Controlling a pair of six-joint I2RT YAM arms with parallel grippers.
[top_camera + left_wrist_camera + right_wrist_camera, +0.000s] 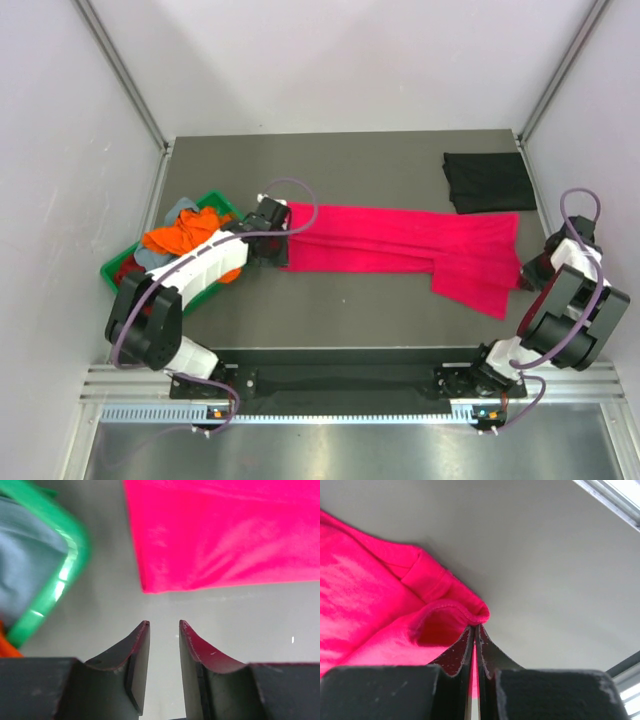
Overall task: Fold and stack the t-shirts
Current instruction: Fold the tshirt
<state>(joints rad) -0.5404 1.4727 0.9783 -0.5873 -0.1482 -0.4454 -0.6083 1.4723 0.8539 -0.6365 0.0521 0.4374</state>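
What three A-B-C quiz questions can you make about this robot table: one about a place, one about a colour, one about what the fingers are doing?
1. Where on the table is the black t-shirt? A near left corner; B far right corner; C middle.
2. What colour is the long t-shirt? A blue; B yellow; C pink-red.
3. What are the right fingers doing? A shut on the long t-shirt; B wide open; C holding nothing.
Answers: B, it lies by the far right edge; C, it is bright pink-red in every view; A, pink cloth is pinched between them.
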